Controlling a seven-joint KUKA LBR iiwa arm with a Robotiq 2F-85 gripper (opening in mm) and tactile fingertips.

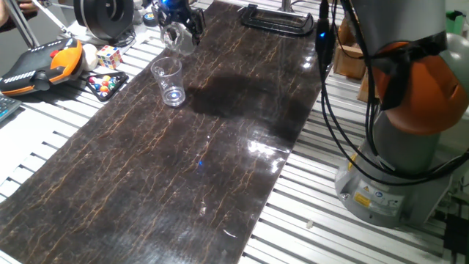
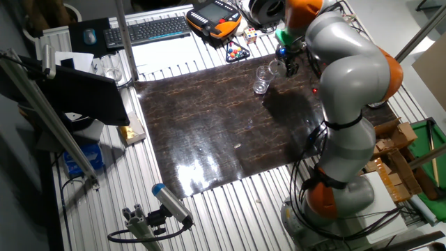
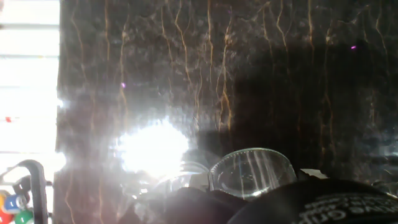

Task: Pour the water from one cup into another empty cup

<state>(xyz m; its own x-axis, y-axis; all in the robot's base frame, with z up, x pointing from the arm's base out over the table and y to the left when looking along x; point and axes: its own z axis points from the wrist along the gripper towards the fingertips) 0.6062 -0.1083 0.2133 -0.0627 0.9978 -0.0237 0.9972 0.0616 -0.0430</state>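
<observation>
My gripper (image 1: 178, 22) is at the far left of the dark marbled mat (image 1: 205, 154), shut on the short clear glass (image 1: 179, 40). It holds the glass tilted just above the taller tapered clear cup (image 1: 169, 81), which stands upright on the mat. In the other fixed view the gripper (image 2: 286, 61) holds the glass (image 2: 277, 68) right beside the rim of the taller cup (image 2: 262, 79). In the hand view a clear rim (image 3: 252, 171) shows at the bottom edge, above the dark fingers (image 3: 298, 202). I cannot tell how much water is in either vessel.
Left of the mat lie a Rubik's cube (image 1: 110, 56), a tray of coloured balls (image 1: 106, 83) and an orange-black pendant (image 1: 44, 62). A black clamp (image 1: 275, 18) lies at the mat's far end. The arm's base (image 1: 396, 176) and cables stand at the right.
</observation>
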